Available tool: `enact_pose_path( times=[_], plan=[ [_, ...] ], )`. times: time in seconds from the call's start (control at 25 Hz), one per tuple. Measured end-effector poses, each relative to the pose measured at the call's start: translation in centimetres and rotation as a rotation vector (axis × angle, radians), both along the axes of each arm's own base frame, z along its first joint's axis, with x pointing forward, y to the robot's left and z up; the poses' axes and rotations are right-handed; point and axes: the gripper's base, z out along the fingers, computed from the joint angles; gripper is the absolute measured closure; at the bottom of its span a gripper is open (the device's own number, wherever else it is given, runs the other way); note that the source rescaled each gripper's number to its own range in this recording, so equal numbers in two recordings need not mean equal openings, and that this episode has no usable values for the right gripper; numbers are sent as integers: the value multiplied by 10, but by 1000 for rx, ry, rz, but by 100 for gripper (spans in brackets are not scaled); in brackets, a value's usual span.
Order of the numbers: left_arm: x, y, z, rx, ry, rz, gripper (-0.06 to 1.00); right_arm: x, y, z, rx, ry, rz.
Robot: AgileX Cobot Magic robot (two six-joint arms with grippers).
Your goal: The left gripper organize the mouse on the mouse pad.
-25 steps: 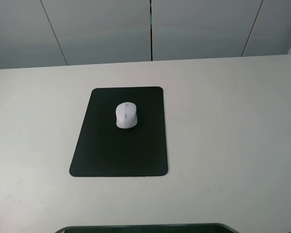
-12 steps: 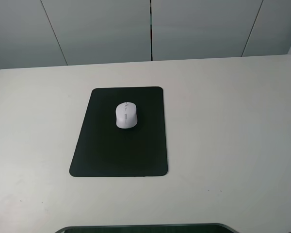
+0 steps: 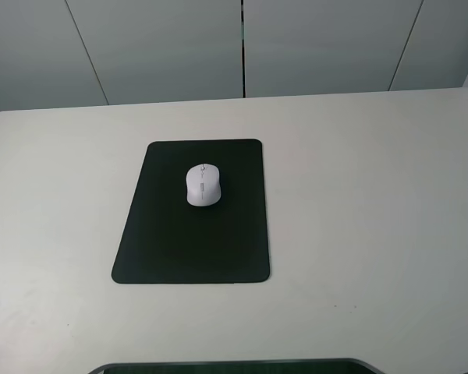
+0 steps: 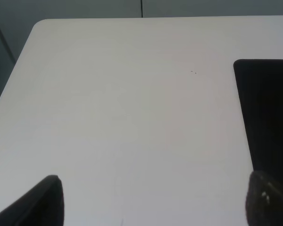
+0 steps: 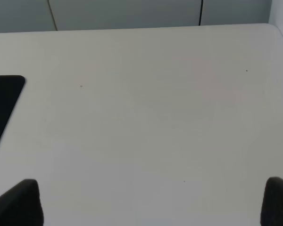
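Exterior high shows the mouse (image 3: 203,185) on the mouse pad (image 3: 192,249); the left hand (image 4: 153,200) is spread over bare table (image 4: 132,103).

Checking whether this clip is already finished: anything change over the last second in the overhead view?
Nothing visibly changed. The mouse lies in the same spot on the far half of the mouse pad, and the pad has not shifted on the table. No arm enters the overhead view in any picture.
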Motion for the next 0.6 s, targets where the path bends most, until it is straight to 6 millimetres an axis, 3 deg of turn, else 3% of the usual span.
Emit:
enact_pose_path(
  times=[0.6],
  plan=[
    [0, 0, 0, 0, 0, 0, 0, 0, 0, 0, -1, 0, 1]
  ],
)
